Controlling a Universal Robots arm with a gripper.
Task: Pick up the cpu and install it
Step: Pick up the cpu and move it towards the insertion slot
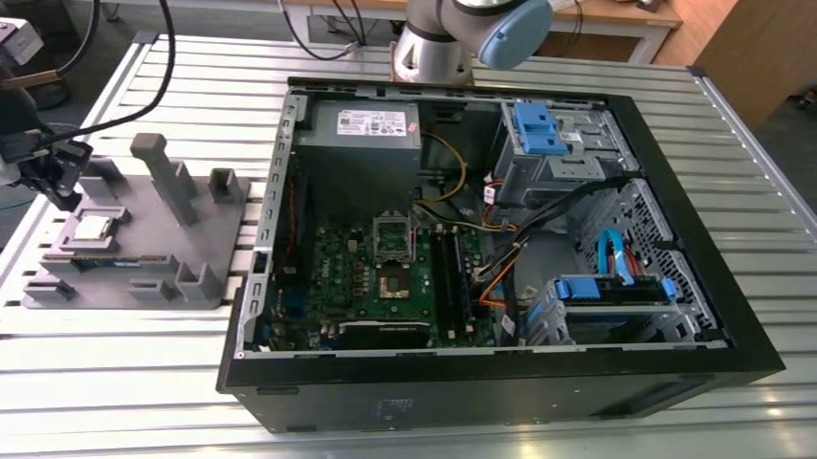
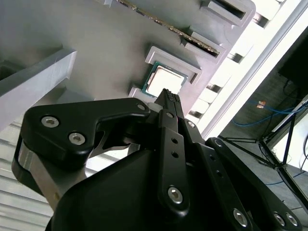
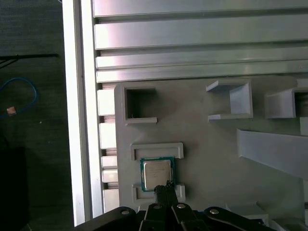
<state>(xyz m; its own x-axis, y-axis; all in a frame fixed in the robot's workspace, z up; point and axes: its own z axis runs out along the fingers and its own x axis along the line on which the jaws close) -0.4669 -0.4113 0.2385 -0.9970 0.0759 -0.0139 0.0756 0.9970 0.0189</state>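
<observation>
While its jaws sit pressed together on nothing, the gripper [image 3: 166, 186] hangs over the square cpu [image 3: 156, 172], flat and metal-side up in its grey holder [image 3: 216, 159].

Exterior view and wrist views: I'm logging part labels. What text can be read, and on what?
None can be quoted.
Power supply label: print too small to read.
cpu top: faint marks, unreadable in both wrist views.
Case-front sticker: too small to read.
</observation>
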